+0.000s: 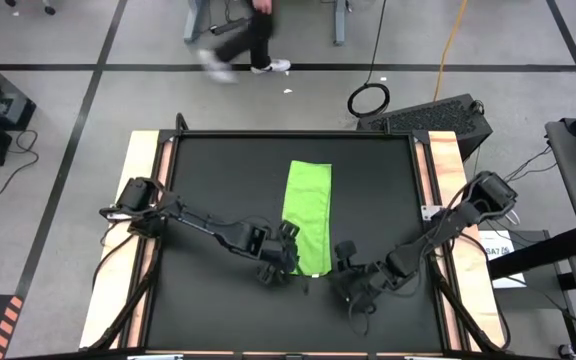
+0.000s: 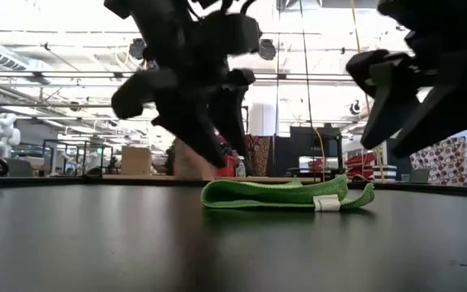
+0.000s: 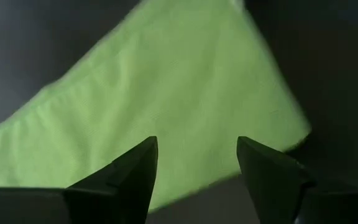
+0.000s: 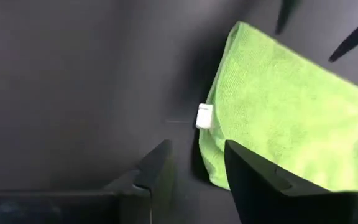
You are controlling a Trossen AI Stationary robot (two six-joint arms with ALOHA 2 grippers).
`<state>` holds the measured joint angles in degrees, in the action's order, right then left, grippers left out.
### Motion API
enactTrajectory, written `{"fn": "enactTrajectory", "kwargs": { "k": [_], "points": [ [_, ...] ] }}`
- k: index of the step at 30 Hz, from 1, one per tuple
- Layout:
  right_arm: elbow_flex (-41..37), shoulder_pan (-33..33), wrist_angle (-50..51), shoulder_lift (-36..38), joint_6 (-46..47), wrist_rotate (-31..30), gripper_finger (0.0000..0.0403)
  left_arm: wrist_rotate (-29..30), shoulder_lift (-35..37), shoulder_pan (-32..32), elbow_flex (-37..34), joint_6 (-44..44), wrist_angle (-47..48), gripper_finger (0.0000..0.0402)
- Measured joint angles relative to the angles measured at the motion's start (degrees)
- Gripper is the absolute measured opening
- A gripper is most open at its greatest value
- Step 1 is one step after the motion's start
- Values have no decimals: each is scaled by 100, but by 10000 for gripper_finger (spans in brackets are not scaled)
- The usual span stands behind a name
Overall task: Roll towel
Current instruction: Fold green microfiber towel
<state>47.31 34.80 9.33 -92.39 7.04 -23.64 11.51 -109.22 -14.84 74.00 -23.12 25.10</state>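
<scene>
Rolling has not yet begun: the towel point(image 1: 307, 217) lies flat and unrolled, so the step in hand is judged to be the first pinch at its near short edge. To do it well, both grippers should take that edge at its two corners together, lift it only slightly, and turn it over evenly so the roll starts straight and tight rather than skewed.

The towel is a bright lime-green cloth, folded into a long narrow strip, lying near the middle of the black desk point(image 1: 208, 170) with its length running away from the robot. In the low view its layers show as a thin stack with slightly raised ends, and a small white tag point(image 4: 204, 116) sits on the near short edge, around its middle.

The left gripper point(image 1: 286, 252) is over the near left corner of the towel, its jaws standing apart with green cloth visible between them and nothing held. The right gripper point(image 1: 346, 262) is just beside the near right corner, over bare desk, its jaws parted more narrowly and empty; it is judged to need a short move inward before it can take the cloth.
</scene>
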Motion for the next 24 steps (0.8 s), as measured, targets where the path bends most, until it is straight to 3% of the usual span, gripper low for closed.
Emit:
{"fn": "enactTrajectory", "kwargs": {
  "k": [3, 8, 12, 19, 24],
  "points": [
    [0, 29, 26, -29, -6, -380, 135, 7, 0, -79, 0, 280, -612, 228],
    [0, -34, 69, -34, 92, -334, 135, -326, -58, -93, 9, 922, -1914, 228],
    [0, -30, 73, -36, 195, -334, 135, -554, -148, -95, 15, 1083, -2302, 228],
    [2, -69, -379, -306, 34, -330, 135, -640, -322, -191, 9, 1486, -1615, 228],
    [2, -155, -484, -635, 11, -377, 135, 102, -293, -561, 9, 1791, -816, 228]
  ]
}}
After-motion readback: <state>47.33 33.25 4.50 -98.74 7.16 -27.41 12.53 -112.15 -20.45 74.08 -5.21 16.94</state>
